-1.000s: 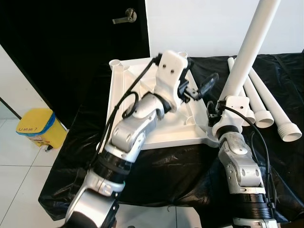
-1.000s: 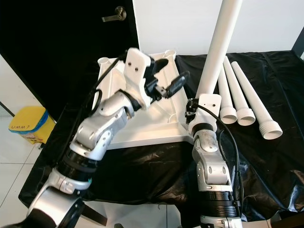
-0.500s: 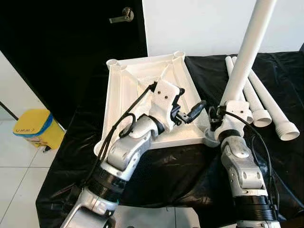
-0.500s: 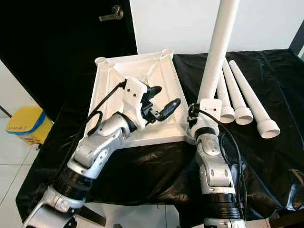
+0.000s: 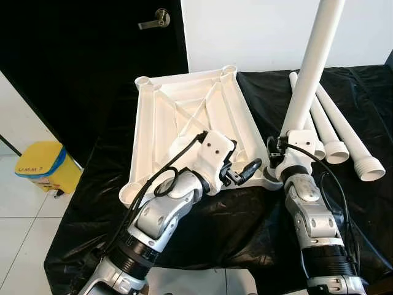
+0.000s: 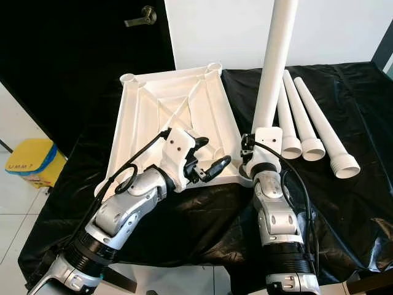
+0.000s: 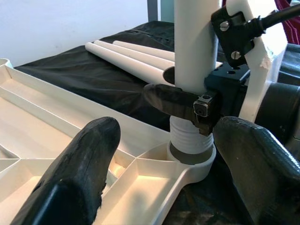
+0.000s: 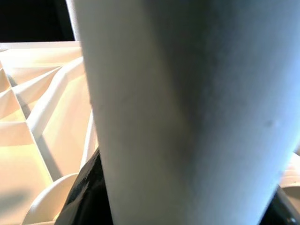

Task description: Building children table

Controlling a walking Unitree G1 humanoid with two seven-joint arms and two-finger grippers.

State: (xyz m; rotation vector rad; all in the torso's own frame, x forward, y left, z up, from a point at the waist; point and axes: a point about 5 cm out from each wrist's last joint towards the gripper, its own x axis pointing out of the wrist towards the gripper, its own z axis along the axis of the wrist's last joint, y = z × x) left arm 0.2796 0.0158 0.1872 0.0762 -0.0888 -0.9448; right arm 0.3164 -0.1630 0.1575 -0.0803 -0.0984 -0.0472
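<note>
The white tabletop (image 5: 184, 117) lies upside down on a black-draped surface, ribs facing up. A white table leg (image 5: 313, 67) is held upright with its threaded end (image 7: 187, 136) just over the tabletop's near right corner socket (image 7: 199, 164). My right gripper (image 5: 277, 152) is shut on that leg just above the socket; its black finger (image 7: 178, 101) wraps the tube. The leg (image 8: 178, 112) is close up in the right wrist view. My left gripper (image 5: 241, 169) hovers open over the tabletop's near right edge, its fingers (image 7: 75, 178) pointing at the leg's base without touching it.
Three spare white legs (image 5: 344, 132) lie side by side on the black cloth to the right. A yellow bin (image 5: 46, 166) stands on the tiled floor at the left. Behind the tabletop is a black door with a lever handle (image 5: 153, 19).
My left gripper has dropped towards the tabletop's near right edge, still open. The right gripper keeps the leg upright just over the socket.
</note>
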